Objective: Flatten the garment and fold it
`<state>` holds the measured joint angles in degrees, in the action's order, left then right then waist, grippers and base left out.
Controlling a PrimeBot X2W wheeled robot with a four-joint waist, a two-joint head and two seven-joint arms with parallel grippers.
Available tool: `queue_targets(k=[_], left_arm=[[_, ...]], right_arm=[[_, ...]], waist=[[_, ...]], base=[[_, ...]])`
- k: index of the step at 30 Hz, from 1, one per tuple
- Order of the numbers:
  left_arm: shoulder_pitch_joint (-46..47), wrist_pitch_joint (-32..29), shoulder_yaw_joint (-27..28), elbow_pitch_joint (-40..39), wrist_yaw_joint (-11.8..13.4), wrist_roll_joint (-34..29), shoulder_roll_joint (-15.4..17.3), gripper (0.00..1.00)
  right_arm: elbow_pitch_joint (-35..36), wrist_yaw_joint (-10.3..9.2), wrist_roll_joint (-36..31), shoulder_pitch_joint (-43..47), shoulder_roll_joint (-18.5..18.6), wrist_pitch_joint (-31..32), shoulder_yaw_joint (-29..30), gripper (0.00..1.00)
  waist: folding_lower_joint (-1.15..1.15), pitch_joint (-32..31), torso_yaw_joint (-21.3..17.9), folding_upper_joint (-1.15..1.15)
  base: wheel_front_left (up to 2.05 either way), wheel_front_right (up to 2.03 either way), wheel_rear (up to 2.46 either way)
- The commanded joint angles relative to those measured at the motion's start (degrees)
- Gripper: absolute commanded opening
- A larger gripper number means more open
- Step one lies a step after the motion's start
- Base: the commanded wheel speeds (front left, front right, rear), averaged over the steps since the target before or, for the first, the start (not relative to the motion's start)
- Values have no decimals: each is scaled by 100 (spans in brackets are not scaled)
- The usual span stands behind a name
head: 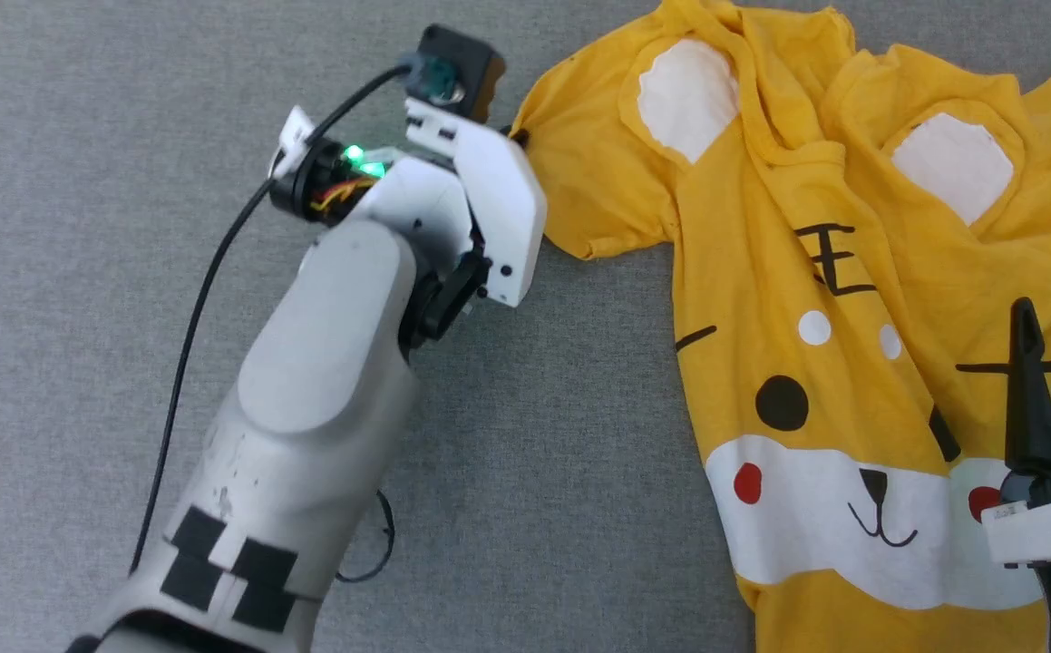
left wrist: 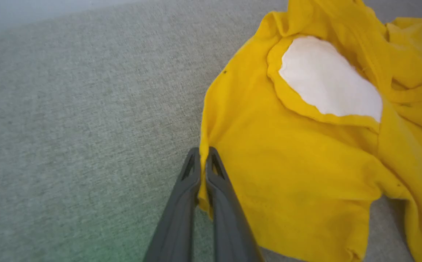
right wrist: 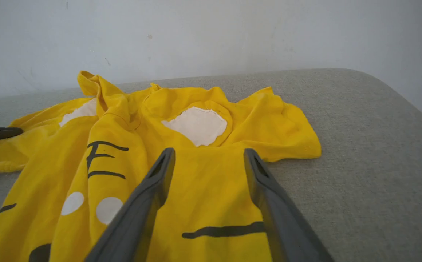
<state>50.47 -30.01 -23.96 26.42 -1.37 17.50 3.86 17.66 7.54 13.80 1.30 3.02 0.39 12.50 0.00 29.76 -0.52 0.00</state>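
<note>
Head view: garment (head: 815, 363) lies rumpled in the right half of the frame, one sleeve (head: 598, 181) pinched for spreading.
Its collar points to the top edge and its hem to the bottom, so the long axis runs top to bottom, leaning slightly. Left gripper (left wrist: 204, 151) is clenched on the sleeve's edge at upper centre. Right gripper (right wrist: 209, 153) stands spread and empty over the print at lower right. The sleeve is best drawn low and slowly toward frame left across the grey cloth surface (head: 126, 227) until the shoulder folds flatten.
</note>
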Motion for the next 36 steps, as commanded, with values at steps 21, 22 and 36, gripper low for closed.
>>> queue_targets(k=[21,22,36], left_arm=[[-4569,1405,2303,-3825,1015,1388,1020,0],[-4662,1407,2338,-3944,1043,1411,1013,0],[-4350,1305,2029,-4692,1158,1169,983,0]], right_arm=[[-78,-5,-29,197,-14,107,30,100],[-43,-5,-57,160,-14,152,25,100],[-340,-5,18,-2070,1102,2722,308,100]], waist=[[0,-738,264,0],[0,-746,283,0],[0,-241,286,0]], base=[[0,0,0],[0,0,0],[0,0,0]])
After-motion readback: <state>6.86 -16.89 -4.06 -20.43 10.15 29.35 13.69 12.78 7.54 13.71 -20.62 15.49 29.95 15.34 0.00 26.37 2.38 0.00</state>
